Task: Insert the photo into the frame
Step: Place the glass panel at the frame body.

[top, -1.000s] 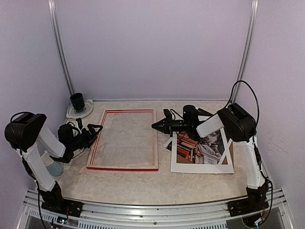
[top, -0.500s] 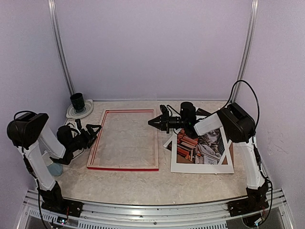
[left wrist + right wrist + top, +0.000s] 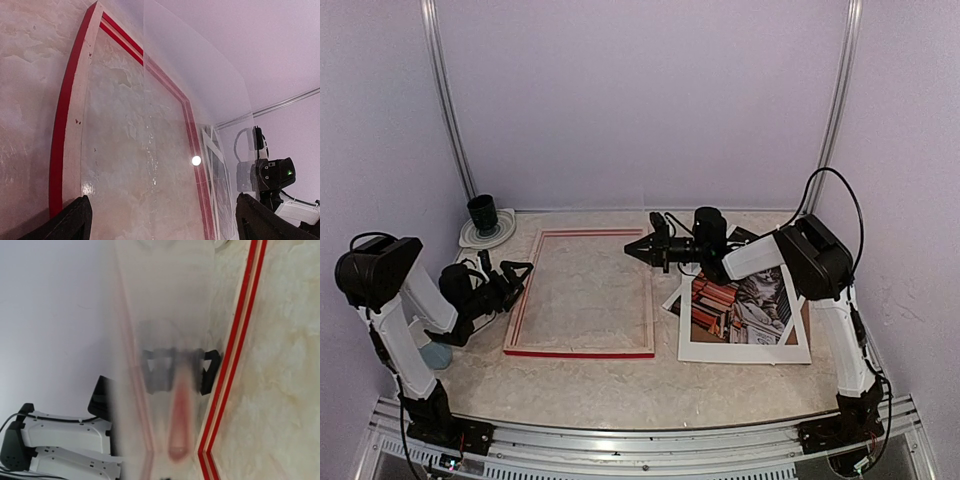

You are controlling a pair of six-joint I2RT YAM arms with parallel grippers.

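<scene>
The colour photo of a cat among books (image 3: 735, 312) lies framed by a white windowed mat board (image 3: 740, 352) on the marbled table (image 3: 600, 385), right of the thin red rectangular frame (image 3: 580, 352), where the right hand (image 3: 632, 248) pinches a tilted clear sheet (image 3: 190, 65) and the left hand (image 3: 515, 282) gapes beside the left rail

I see a clear flat sheet (image 3: 200, 90) tilted at centre, a black cup (image 3: 482, 212) on a round white dish (image 3: 498, 238) at ten o'clock, and a white mat board (image 3: 740, 352) at four.
</scene>
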